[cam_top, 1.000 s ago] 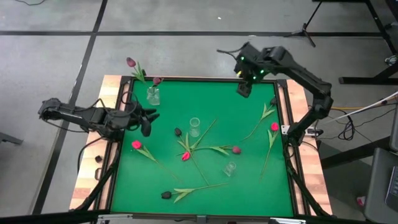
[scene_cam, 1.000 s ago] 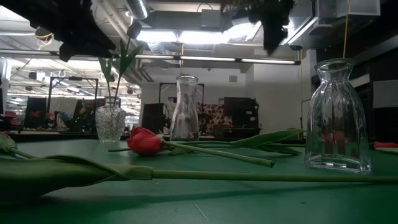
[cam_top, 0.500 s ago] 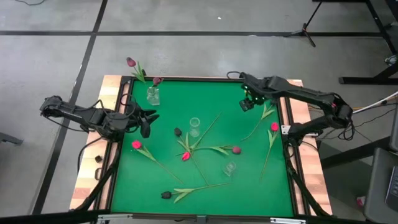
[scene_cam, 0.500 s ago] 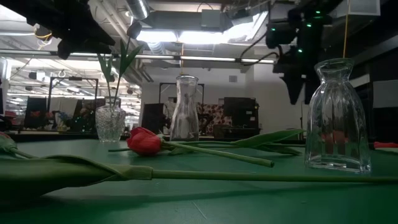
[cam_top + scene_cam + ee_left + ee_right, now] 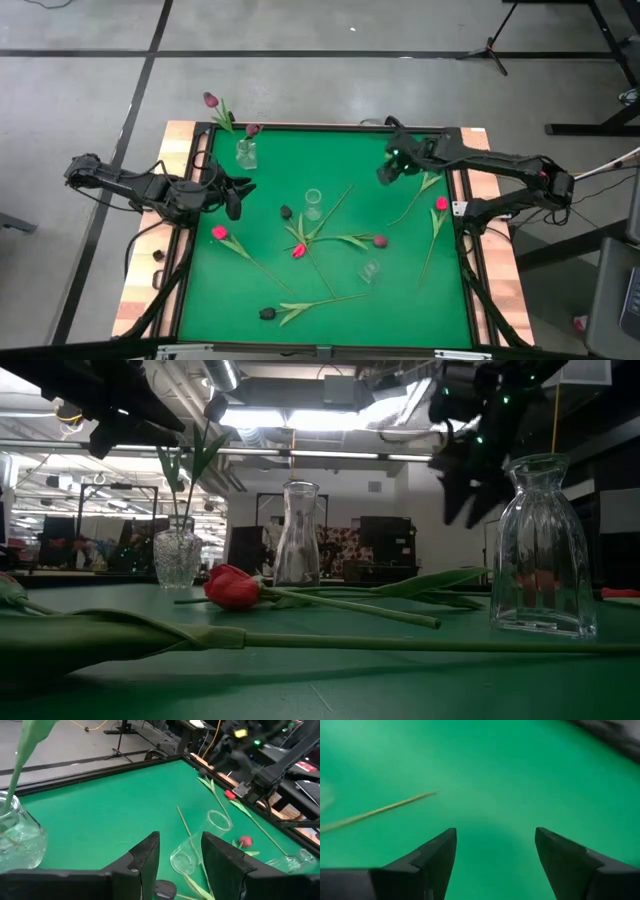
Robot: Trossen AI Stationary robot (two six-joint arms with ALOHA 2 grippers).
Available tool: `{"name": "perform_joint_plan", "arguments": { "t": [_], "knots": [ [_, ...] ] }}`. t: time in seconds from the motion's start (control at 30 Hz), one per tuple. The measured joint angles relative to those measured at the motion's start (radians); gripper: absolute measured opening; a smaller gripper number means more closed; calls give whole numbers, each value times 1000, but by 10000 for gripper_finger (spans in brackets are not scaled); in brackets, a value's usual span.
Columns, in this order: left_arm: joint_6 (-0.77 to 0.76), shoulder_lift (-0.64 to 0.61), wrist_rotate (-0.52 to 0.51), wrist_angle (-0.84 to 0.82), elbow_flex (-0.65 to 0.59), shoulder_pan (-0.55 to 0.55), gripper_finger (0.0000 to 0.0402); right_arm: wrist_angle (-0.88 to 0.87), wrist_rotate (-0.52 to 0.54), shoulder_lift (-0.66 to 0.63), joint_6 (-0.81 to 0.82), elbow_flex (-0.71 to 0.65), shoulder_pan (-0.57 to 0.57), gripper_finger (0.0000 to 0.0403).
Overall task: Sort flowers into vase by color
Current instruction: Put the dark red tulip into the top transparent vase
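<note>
Green felt covers the tabletop [image 5: 400,280], w/ a wood border and grey floor around it. We take the middle vase [image 5: 313,203] as our landmark.

Hard to make out: the right wrist view is blurred, so we see only one thin stem [image 5: 380,811] on felt there. In the low view a near stem runs out of frame, and both arms are dark shapes overhead.

Right tool [image 5: 386,173] hangs over the felt, beyond the vase toward the far right corner. Its fingers [image 5: 427,860] stand wide apart w/ nothing between them, touching nothing.

Left tool [image 5: 236,199] sits at the left edge, level w/ the vase. Its fingers [image 5: 145,857] are parted, empty.

Flowers [image 5: 300,250]: most lie loose on the felt, near the vase and on its near and right sides. Two stand in the far-left vase [image 5: 245,152]. Another vase [image 5: 370,270] stands nearer the front, to the right.
</note>
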Motion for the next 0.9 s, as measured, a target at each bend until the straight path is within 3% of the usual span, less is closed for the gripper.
{"name": "perform_joint_plan", "arguments": {
  "t": [0.1,0.17,0.37,0.47,0.63,0.9],
  "knots": [
    [-2,0,0,0,0,0,141,87,-141,5,-87,0,94,269],
    [-2,0,0,0,0,0,141,124,-170,5,-98,0,163,269],
    [0,0,-1,0,0,0,141,205,-83,34,-97,1,360,269],
    [13,0,-1,0,0,0,141,261,-88,80,-110,1,430,269],
    [27,0,0,-1,-1,0,141,304,-138,197,-152,30,472,269],
    [27,0,-5,-10,-1,0,141,241,-155,395,-283,200,471,269]
  ]
}}
